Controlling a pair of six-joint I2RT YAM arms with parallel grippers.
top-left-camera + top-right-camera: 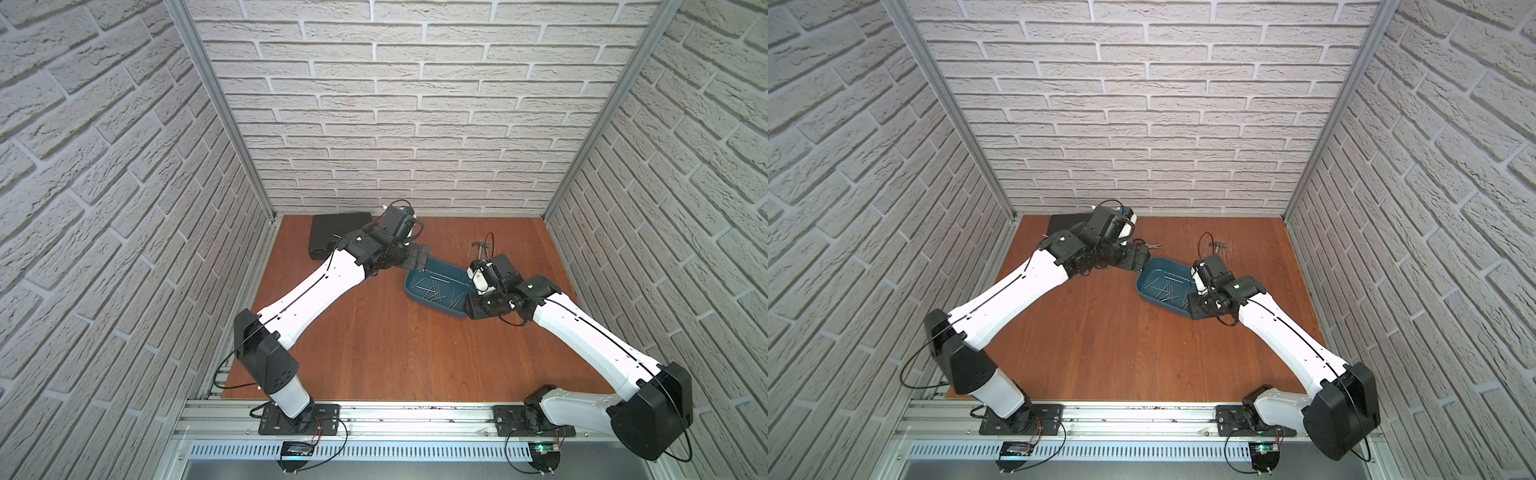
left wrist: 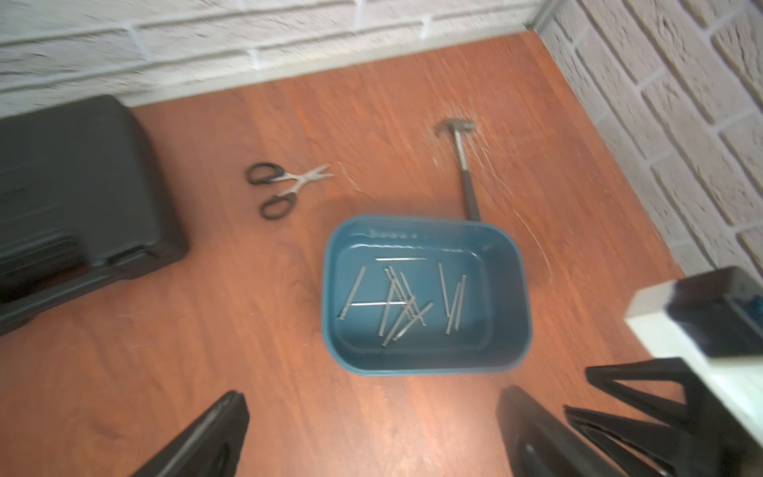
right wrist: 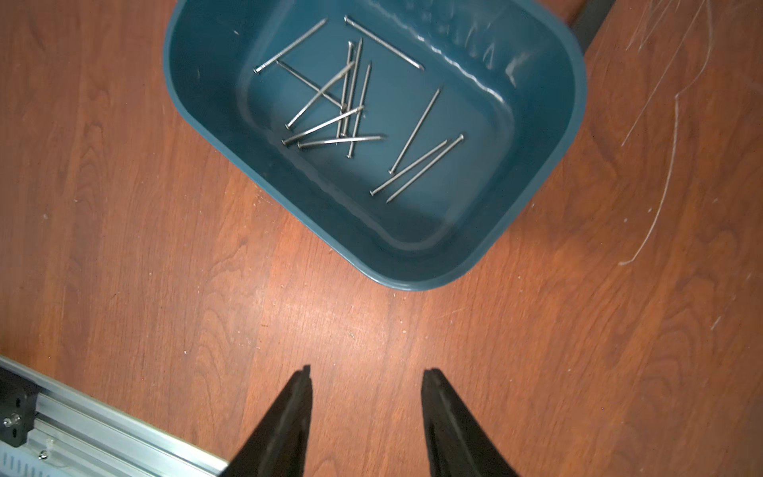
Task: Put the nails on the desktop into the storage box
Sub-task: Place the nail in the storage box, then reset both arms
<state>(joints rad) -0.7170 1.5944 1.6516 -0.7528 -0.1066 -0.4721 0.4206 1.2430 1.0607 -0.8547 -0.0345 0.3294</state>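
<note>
Desktop [image 1: 374,340]: teal box [image 1: 451,271] sits right of centre, set at an angle. Nails [image 1: 435,291] lie loose and crossed on its floor. Left gripper [image 1: 419,258] overlaps the box's far-left end; right gripper [image 1: 476,307] covers its near-right corner. Jaws are open on both. Black case [image 1: 332,235] stands at back left, partly behind the left arm [image 1: 316,286]. Hammer [image 1: 478,248] shows beyond the right gripper.
</note>
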